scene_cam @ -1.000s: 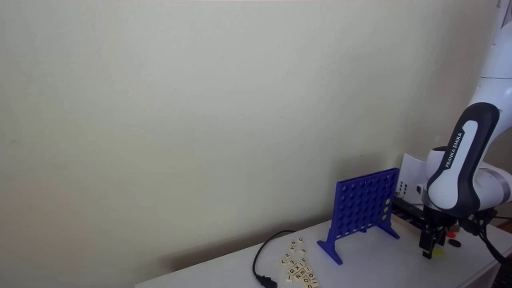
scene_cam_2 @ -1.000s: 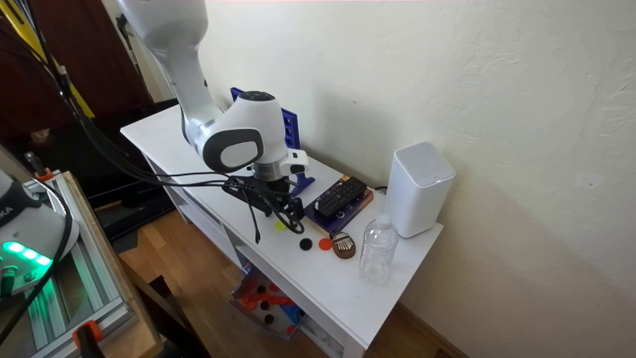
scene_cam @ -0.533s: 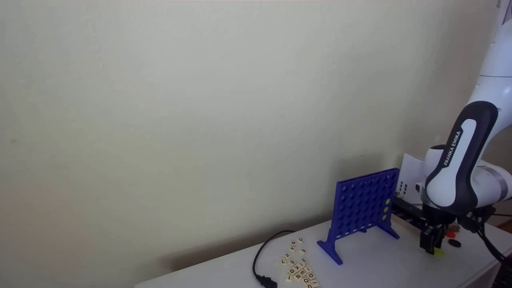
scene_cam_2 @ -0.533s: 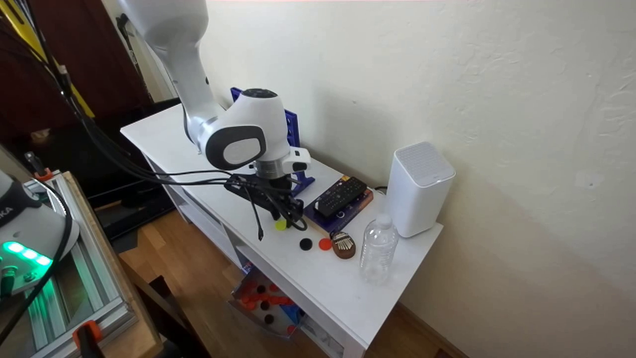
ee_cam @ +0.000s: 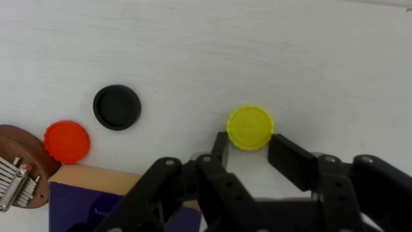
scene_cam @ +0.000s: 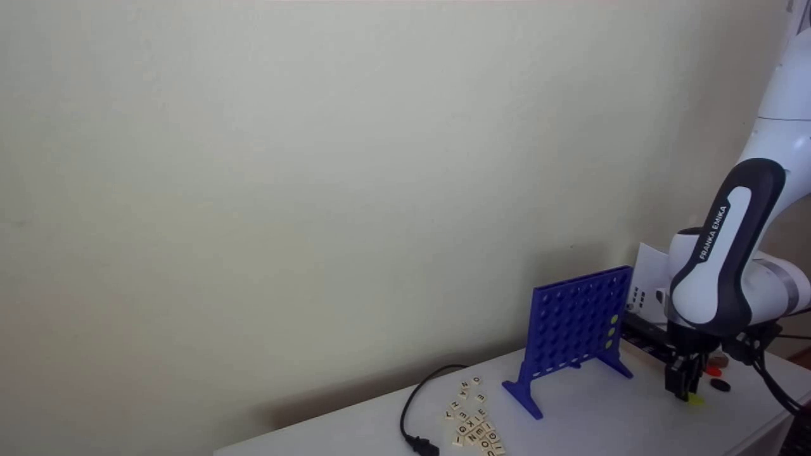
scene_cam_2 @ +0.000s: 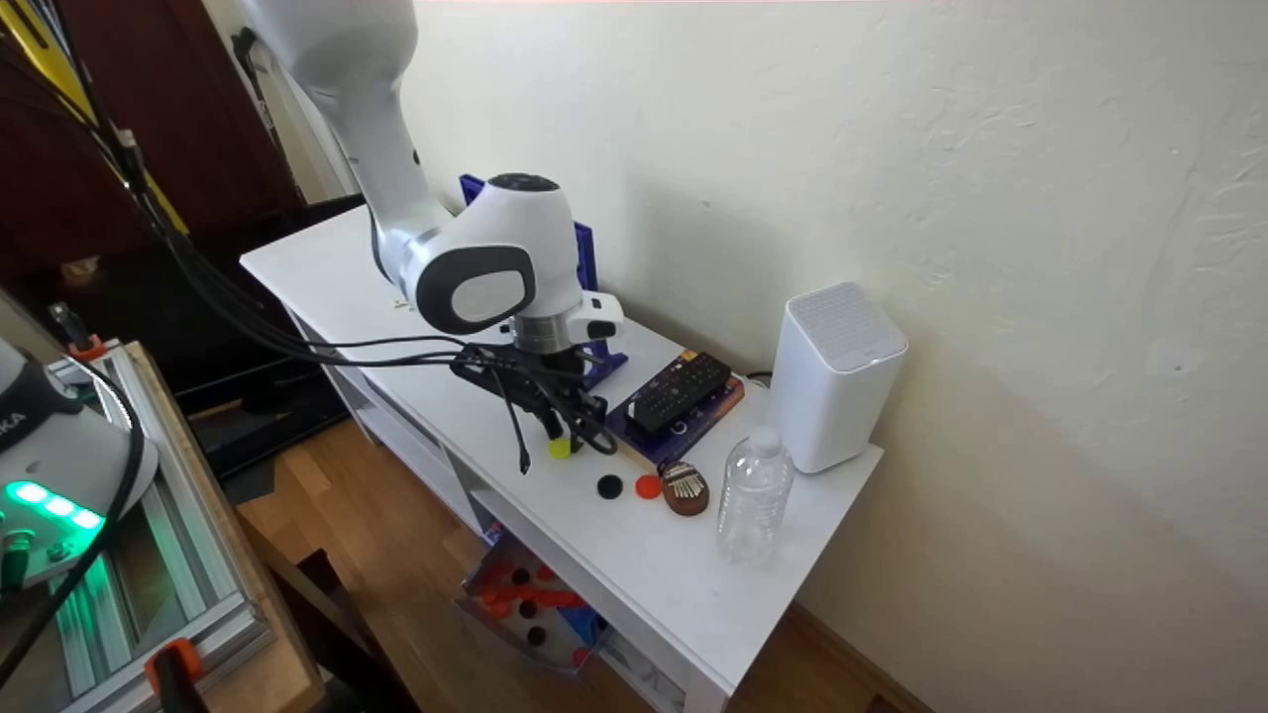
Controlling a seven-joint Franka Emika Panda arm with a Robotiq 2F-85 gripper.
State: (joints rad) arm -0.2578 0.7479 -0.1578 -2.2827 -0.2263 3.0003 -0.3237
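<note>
Along the wall (scene_cam: 285, 190) runs your white bench (scene_cam_2: 654, 584), with a blue game frame (scene_cam: 573, 324) by its wall edge and a white tower (scene_cam_2: 837, 386) near a back corner. A purple book (ee_cam: 77, 203) lies wallward of your gripper (ee_cam: 248, 140), which is partly open, not yet holding the yellow disc (ee_cam: 250, 127) at its fingertips, nearer the front edge. A black disc (ee_cam: 117, 107) lies near.

Bottle (scene_cam_2: 755, 500), black disc (ee_cam: 117, 107) on white table (scene_cam_2: 659, 560)

In an exterior view, dim light covers the wall (scene_cam: 285, 190); a soft shadow (scene_cam: 564, 261) lies behind the rack (scene_cam: 580, 320). Green lamps (scene_cam_2: 59, 505) glare. The wrist view renders the gripper (ee_cam: 248, 138) slightly blurred.
</note>
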